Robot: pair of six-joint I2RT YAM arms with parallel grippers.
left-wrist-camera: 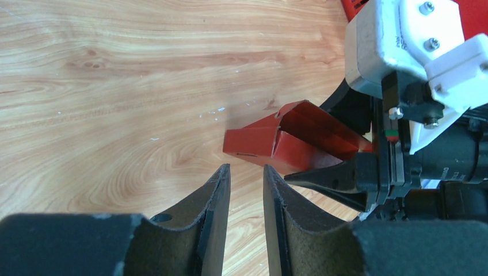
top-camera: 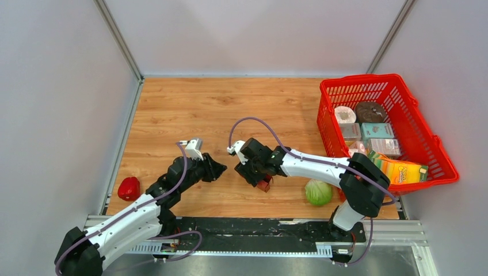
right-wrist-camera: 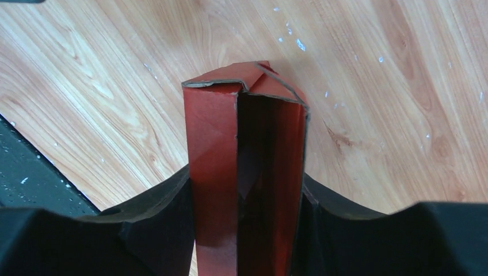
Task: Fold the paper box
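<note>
- The paper box [top-camera: 265,184], a dark red cardboard sleeve, is near the middle of the tabletop [top-camera: 230,103], toward its 6 o'clock edge. You cannot tell whether it touches the wood.
- Your right end effector [right-wrist-camera: 246,192] has the box between its fingers, one pad against each long side. From its wrist view the box looks half formed, with a long open slot down its middle.
- Your left end effector [left-wrist-camera: 246,169] hovers just beside the box, at the box's 9 o'clock in the overhead view. Its fingers are a narrow gap apart and hold nothing.
- The box end facing the left end effector shows loose flaps not yet tucked flat.
- To do this step well, hold the box lightly with the right so the thin walls do not buckle.
- Bring the left fingertips onto a flap at its crease and press toward 3 o'clock.
- Pushing off the crease would likely skew the sleeve.
</note>
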